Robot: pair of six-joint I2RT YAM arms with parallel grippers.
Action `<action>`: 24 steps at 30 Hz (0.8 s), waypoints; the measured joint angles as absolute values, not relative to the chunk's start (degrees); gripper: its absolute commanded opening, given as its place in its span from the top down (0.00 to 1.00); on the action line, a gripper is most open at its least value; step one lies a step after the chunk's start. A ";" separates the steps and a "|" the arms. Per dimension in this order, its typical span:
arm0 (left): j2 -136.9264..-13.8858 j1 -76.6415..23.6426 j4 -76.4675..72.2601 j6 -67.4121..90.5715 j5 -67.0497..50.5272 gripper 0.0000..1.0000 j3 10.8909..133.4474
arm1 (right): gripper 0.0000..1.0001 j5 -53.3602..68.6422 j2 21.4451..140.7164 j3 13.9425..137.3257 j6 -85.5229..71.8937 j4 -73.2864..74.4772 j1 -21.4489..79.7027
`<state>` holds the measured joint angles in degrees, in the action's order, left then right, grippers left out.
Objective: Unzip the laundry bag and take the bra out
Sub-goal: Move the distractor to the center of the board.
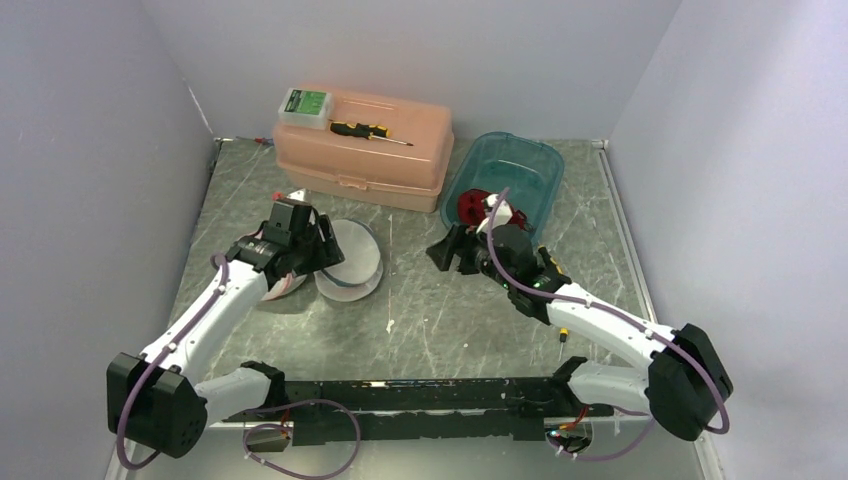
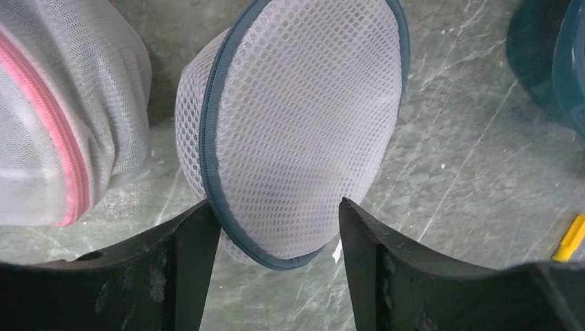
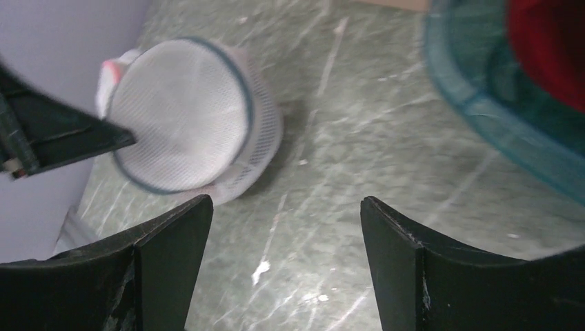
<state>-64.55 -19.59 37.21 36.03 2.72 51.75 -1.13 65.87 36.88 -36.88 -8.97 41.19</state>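
Observation:
The laundry bag (image 1: 352, 262) is a round white mesh pouch with a dark blue-grey zipper rim, tipped on its edge left of centre. My left gripper (image 1: 322, 248) is open, and in the left wrist view (image 2: 276, 203) its jaws straddle the bag's lower rim (image 2: 296, 131), the left finger touching the zipper seam. My right gripper (image 1: 452, 250) is open and empty above bare table, to the right of the bag (image 3: 183, 114). A soft white mesh piece with a pink trim (image 2: 62, 117) lies against the bag's left side. No bra is clearly visible.
A teal bin (image 1: 520, 165) holding a red object (image 1: 470, 207) stands at the back right, close to my right gripper. A peach toolbox (image 1: 365, 155) at the back carries a screwdriver (image 1: 368, 130) and a green-lidded box (image 1: 305, 105). Walls enclose three sides of the table.

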 measured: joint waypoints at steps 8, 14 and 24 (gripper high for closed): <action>-65.89 -19.59 32.64 38.26 0.43 0.41 46.87 | 0.26 -3.79 67.24 33.32 -38.19 -6.20 30.46; -66.46 -19.59 28.88 38.72 -3.25 0.45 44.53 | 0.27 -5.61 68.62 33.15 -39.16 -5.87 25.36; -67.05 -20.60 21.50 40.16 -8.88 0.48 41.80 | 0.22 -8.49 70.39 32.88 -41.25 -5.85 17.26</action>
